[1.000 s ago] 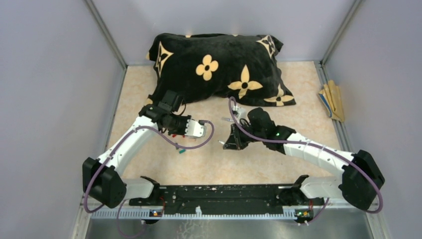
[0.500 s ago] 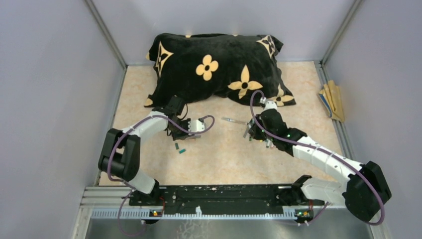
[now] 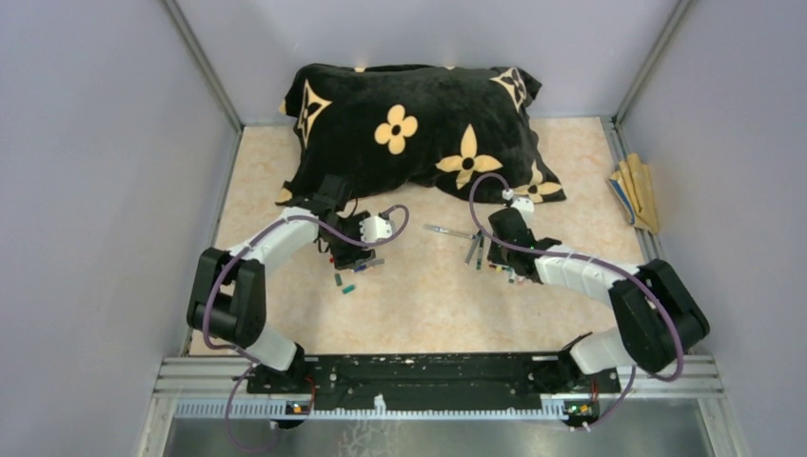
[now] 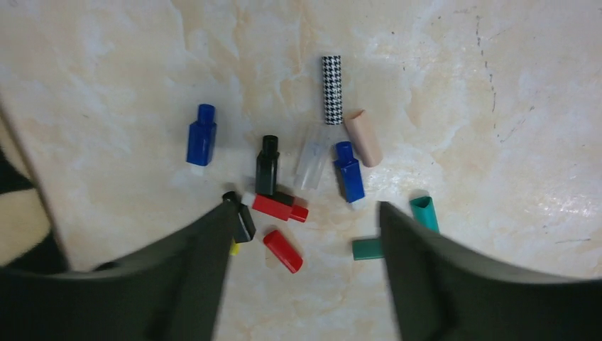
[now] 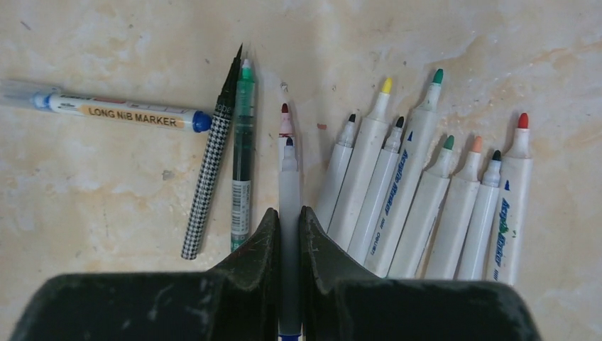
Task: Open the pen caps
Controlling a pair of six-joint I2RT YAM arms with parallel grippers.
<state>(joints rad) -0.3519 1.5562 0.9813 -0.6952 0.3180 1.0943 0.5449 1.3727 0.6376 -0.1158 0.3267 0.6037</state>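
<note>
Left gripper [image 4: 305,213] fingers apart above loose pen caps [image 4: 280,207], right gripper [image 5: 289,217] clamped on grey blue-tipped pen [image 5: 289,181], row of uncapped markers [image 5: 415,177] just beside it.

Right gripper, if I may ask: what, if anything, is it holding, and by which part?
The right gripper clamps an uncapped grey pen by the rear of its barrel.
</note>
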